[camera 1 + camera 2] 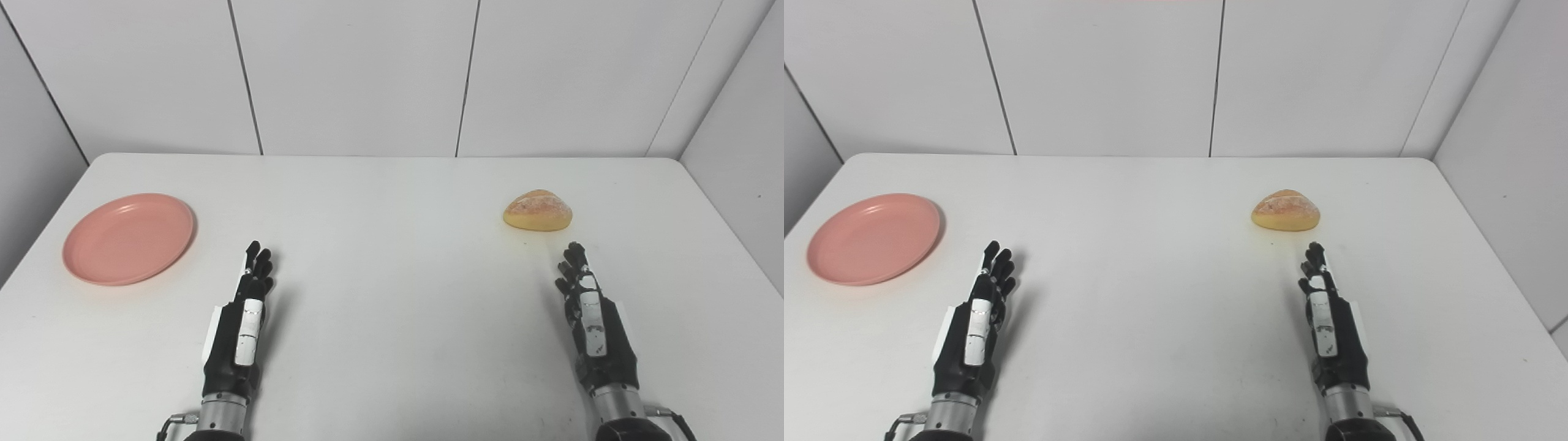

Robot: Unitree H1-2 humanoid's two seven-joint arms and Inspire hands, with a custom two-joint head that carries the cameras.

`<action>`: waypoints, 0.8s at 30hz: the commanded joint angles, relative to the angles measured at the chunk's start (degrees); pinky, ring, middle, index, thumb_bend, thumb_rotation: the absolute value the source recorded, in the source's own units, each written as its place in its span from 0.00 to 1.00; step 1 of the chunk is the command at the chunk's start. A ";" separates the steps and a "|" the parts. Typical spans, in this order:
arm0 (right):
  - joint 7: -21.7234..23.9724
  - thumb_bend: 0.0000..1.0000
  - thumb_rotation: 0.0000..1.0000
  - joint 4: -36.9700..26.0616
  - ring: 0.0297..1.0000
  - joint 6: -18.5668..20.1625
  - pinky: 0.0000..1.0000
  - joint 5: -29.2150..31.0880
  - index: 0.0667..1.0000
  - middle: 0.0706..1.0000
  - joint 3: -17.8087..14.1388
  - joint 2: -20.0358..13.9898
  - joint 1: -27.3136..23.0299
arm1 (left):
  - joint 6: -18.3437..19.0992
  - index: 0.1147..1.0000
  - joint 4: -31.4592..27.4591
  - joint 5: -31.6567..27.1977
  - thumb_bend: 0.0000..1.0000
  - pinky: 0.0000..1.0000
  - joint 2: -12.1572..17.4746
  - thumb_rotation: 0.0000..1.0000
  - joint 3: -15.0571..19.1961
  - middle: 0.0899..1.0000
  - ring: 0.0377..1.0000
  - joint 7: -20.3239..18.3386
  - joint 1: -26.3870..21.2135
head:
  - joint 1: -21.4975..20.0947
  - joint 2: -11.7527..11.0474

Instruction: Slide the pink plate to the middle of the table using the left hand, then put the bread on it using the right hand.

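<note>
Nearest you, your left hand (245,318) and right hand (591,318) both hang low over the white tabletop (392,294), fingers extended and apart, holding nothing; this looks like a ready pose with neither step begun. Further out, the round, shallow pink plastic plate (128,238) sits at the table's left side, beyond and left of your left hand. The golden, rounded bread roll (538,211) lies just beyond your right fingertips. Nothing stands in the plate's path to the middle. White wall panels (355,73) close the back.
</note>
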 commanded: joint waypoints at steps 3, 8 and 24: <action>0.28 0.85 1.00 0.32 1.00 -2.21 1.00 0.18 0.98 0.99 0.50 0.70 -0.64 | -0.35 1.00 -2.34 -0.46 0.81 1.00 2.93 1.00 0.70 1.00 1.00 -0.44 9.26 | -0.10 -0.02; 0.18 0.84 1.00 0.29 1.00 -2.34 1.00 -0.08 0.98 0.99 0.53 0.61 -0.63 | 0.15 1.00 -2.63 -0.28 0.81 1.00 2.87 1.00 0.54 1.00 1.00 -0.57 9.35 | 0.46 -0.17; 4.89 0.87 1.00 8.62 1.00 -7.74 1.00 5.45 0.99 0.99 -2.23 -3.33 -1.04 | -5.01 1.00 3.10 7.48 0.88 1.00 -0.81 1.00 -3.26 1.00 1.00 4.48 8.49 | 11.18 -7.86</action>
